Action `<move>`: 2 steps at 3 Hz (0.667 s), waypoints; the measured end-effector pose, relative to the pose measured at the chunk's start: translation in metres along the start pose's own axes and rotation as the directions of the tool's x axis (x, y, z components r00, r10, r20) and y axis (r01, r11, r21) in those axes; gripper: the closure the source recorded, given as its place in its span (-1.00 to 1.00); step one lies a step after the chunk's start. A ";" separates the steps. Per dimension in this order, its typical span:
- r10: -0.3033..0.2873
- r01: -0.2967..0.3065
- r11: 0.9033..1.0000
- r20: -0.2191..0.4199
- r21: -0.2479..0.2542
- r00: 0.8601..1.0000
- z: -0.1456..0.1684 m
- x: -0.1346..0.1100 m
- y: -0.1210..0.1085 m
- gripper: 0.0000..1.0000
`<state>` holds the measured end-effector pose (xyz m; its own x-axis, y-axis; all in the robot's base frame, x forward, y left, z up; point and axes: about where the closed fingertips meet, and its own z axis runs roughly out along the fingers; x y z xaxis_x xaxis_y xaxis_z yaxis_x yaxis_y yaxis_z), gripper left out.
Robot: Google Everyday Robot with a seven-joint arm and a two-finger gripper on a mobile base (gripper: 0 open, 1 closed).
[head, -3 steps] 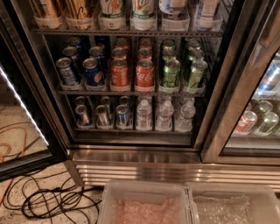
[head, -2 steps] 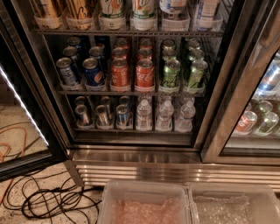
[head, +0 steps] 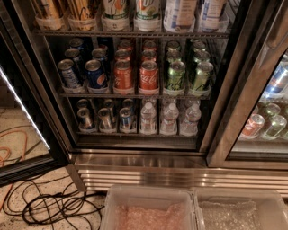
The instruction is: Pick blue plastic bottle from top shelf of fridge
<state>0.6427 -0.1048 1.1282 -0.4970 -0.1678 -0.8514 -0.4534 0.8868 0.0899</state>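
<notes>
The fridge (head: 144, 164) stands in front of me with its left door open. The top shelf (head: 130, 34) runs along the upper edge of the view. On it stand two blue plastic bottles, one (head: 179, 13) at centre right and one (head: 211, 11) further right. Only their lower bodies with pale blue-and-white labels show; caps and necks are cut off by the frame. Left of them are two white bottles with green-red lettering (head: 116, 11) and two brown-gold bottles (head: 81, 11). My gripper is not in view.
The middle shelf holds blue, orange, red and green cans (head: 148, 74). The lower shelf holds small cans and small clear water bottles (head: 168, 117). The open door with a light strip (head: 22, 112) is at left. Black cables (head: 49, 204) lie on the floor. Two clear bins (head: 148, 211) stand below.
</notes>
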 end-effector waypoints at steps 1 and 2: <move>0.049 -0.061 0.995 -0.153 -0.076 0.987 -0.020 0.054 0.037 1.00; 0.064 -0.094 0.988 -0.228 -0.125 0.972 -0.023 0.083 0.054 1.00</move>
<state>0.5598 -0.0804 1.0745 -0.6803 -0.2043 -0.7039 -0.4933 0.8379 0.2336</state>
